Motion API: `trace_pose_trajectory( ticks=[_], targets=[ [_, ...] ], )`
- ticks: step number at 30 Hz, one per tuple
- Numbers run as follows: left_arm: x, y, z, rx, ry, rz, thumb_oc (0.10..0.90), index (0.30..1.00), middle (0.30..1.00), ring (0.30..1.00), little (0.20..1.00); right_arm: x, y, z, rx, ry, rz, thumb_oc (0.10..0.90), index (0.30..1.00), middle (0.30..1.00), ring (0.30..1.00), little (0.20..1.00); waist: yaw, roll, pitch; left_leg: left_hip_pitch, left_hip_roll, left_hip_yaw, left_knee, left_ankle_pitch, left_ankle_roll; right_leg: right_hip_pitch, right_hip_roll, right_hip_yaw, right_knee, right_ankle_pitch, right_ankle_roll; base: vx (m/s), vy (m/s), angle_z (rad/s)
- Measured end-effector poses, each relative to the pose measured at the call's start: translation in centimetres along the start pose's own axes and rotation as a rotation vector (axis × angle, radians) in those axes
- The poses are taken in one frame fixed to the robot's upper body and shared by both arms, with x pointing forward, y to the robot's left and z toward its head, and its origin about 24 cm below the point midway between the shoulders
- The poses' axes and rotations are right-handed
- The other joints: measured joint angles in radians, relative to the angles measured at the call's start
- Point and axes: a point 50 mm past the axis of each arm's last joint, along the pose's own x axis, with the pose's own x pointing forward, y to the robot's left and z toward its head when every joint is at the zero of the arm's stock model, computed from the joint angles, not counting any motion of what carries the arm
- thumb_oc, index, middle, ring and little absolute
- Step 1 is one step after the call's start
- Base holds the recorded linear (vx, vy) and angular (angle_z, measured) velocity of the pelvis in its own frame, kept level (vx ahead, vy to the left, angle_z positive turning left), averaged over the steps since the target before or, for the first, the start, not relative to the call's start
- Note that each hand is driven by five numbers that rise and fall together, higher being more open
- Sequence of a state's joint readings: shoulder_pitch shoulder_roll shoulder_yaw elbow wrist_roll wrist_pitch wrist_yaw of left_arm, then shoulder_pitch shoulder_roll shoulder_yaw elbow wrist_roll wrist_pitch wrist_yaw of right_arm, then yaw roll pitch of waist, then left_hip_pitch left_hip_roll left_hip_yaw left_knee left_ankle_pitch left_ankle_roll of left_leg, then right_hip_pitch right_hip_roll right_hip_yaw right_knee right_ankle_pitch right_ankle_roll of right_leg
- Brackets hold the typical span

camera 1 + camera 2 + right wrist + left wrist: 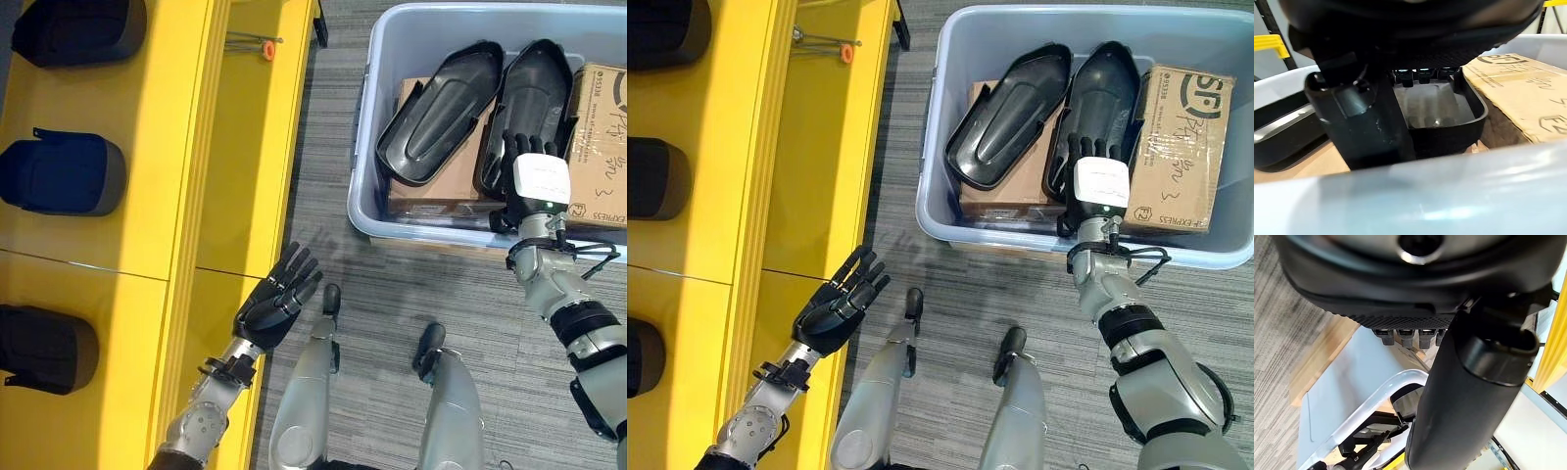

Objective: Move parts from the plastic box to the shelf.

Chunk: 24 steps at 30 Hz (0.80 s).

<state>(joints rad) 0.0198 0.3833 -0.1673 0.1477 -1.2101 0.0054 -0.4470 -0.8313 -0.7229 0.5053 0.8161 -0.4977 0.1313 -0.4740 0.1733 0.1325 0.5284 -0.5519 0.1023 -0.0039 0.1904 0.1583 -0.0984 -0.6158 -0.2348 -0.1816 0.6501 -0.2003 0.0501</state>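
The right hand (1095, 181) has its fingers open over the near end of the black moulded plastic tray-shaped part (1100, 113) in the pale blue-grey plastic box (933, 147) — a shallow grip there could slip as it lifts, or snag the brown cardboard carton (1176, 147) — while the left hand (276, 304) hangs open by the yellow shelf (147, 196).

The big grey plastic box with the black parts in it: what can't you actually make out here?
- Right hand: its fingers reach over the near black moulded plastic part, so any grip is unclear.
- Brown cardboard boxes: contents closed off.
- Grey plastic box: floor covered by parts.
- Dark parts on the yellow shelf: cut by the head views' left edge.
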Motion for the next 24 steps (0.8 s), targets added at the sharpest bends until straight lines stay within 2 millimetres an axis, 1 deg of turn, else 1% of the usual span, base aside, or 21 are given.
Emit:
trace_pose_trajectory(
  ticks=[3, 5, 12, 15, 17, 18, 24],
  targets=[
    [0.1, -0.1, -0.1, 0.000, 0.004, -0.005, 0.900, 1.000, 1.000, 1.000, 1.000, 0.4, 0.2, -0.1, 0.010, 0.040, -0.007, 0.900, 1.000, 1.000, 1.000, 1.000, 0.002, 0.002, 0.000, -0.021, 0.000, -0.003, 0.017, 0.002, -0.006, -0.023, -0.002, 0.000, 0.021, -0.009, -0.005, 0.00, 0.000, 0.00],
    [0.3, -0.2, -0.2, 0.000, 0.011, -0.009, 0.900, 1.000, 1.000, 1.000, 1.000, 0.6, 0.1, -0.1, 0.035, 0.068, -0.018, 0.900, 1.000, 1.000, 1.000, 1.000, 0.003, 0.009, 0.000, -0.037, 0.001, -0.005, 0.023, 0.001, -0.007, -0.037, -0.003, 0.000, 0.030, -0.011, -0.007, 0.00, 0.000, 0.00],
    [0.4, -0.4, -0.4, 0.000, 0.017, -0.016, 0.900, 1.000, 1.000, 1.000, 1.000, 0.5, 0.4, 0.0, 0.060, 0.099, -0.009, 0.900, 1.000, 1.000, 1.000, 1.000, 0.006, 0.011, -0.001, -0.054, 0.001, -0.009, 0.054, -0.010, -0.013, -0.050, -0.006, 0.000, 0.055, -0.026, -0.013, 0.00, 0.000, 0.00],
    [0.7, -0.6, -0.3, 0.003, 0.013, -0.026, 0.900, 1.000, 1.000, 1.000, 1.000, 0.9, 0.1, -0.3, 0.031, 0.121, -0.026, 0.900, 1.000, 1.000, 1.000, 1.000, 0.007, 0.012, -0.001, -0.088, 0.001, -0.015, 0.078, -0.014, -0.015, -0.078, -0.007, -0.001, 0.072, -0.029, -0.016, -0.02, -0.002, 0.02],
    [0.9, -0.7, -0.3, 0.005, 0.015, -0.034, 0.900, 1.000, 1.000, 1.000, 1.000, 1.1, 0.0, -0.5, 0.009, 0.131, -0.026, 0.900, 1.000, 1.000, 1.000, 1.000, 0.016, 0.012, -0.002, -0.105, 0.001, -0.022, 0.095, -0.019, -0.017, -0.092, -0.008, -0.003, 0.084, -0.032, -0.019, -0.03, -0.008, 0.04],
    [1.1, -0.8, -0.1, 0.009, 0.012, -0.040, 0.900, 1.000, 1.000, 1.000, 1.000, 1.3, -0.3, -0.5, 0.002, 0.137, -0.033, 0.900, 1.000, 1.000, 1.000, 1.000, 0.021, 0.012, -0.002, -0.120, 0.001, -0.026, 0.108, -0.028, -0.011, -0.104, -0.008, -0.004, 0.093, -0.034, -0.022, -0.04, -0.010, 0.03],
    [1.2, -0.8, -0.1, 0.014, 0.008, -0.044, 0.900, 1.000, 1.000, 1.000, 1.000, 1.9, -1.0, -0.8, -0.049, 0.159, -0.040, 0.900, 1.000, 1.000, 1.000, 1.000, 0.023, 0.013, -0.002, -0.162, 0.001, -0.031, 0.151, -0.038, -0.011, -0.134, -0.010, -0.003, 0.119, -0.042, -0.030, -0.01, -0.001, 0.00]
  ],
)
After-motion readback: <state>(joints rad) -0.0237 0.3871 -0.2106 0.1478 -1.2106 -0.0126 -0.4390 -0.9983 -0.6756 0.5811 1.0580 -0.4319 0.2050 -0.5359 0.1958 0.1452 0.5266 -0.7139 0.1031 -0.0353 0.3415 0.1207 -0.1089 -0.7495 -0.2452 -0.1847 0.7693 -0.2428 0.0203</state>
